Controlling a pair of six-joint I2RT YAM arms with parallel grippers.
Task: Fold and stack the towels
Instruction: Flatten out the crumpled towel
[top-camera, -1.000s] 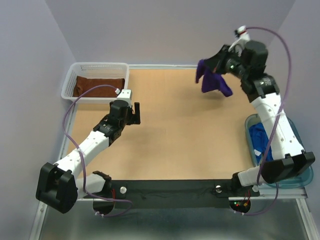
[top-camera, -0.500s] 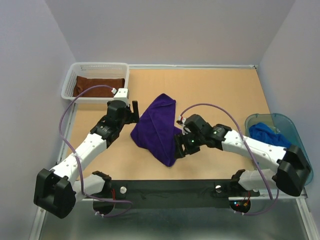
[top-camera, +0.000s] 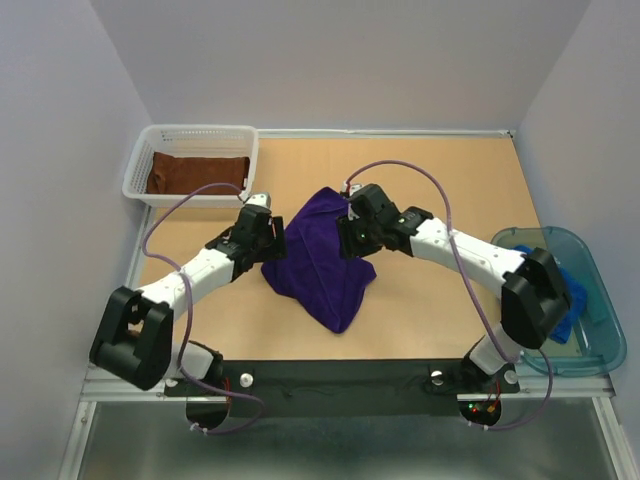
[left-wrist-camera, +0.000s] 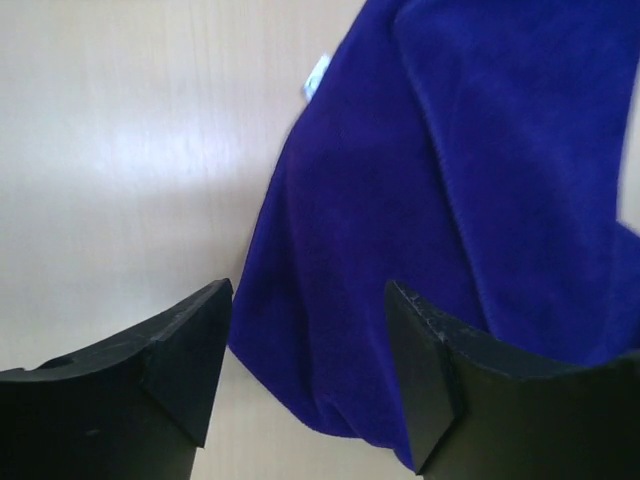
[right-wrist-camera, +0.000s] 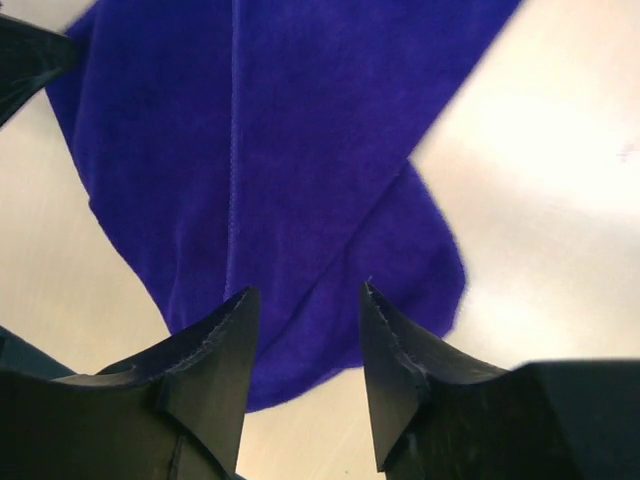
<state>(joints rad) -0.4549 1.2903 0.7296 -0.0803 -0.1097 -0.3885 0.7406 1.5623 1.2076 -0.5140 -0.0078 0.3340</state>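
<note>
- Near the middle of the tabletop (top-camera: 440, 170) lay the dark purple towel (top-camera: 320, 262), loosely doubled over itself, with one pointed corner toward the near edge.
- On its left edge the left jaws stood spread, the towel's rounded border lying between them in the left wrist view; they were not pinching it.
- A small white tag (left-wrist-camera: 317, 76) stuck out from that same edge. It was too small and blurred to read any writing.
- At the towel's far right side the right jaws were also spread, poised over a folded flap with cloth showing in the gap. No grip on it could be seen.
- At the far left corner, a white basket (top-camera: 200, 130) held the rust-brown towel (top-camera: 197, 172), folded flat inside it.
- Along the right side, a clear blue tub (top-camera: 545, 235) held the bright blue towel (top-camera: 572, 300), bunched up and partly hidden behind the right arm (top-camera: 470, 255).
- No brand name or lettering could be made out on the basket, tub or arms.
</note>
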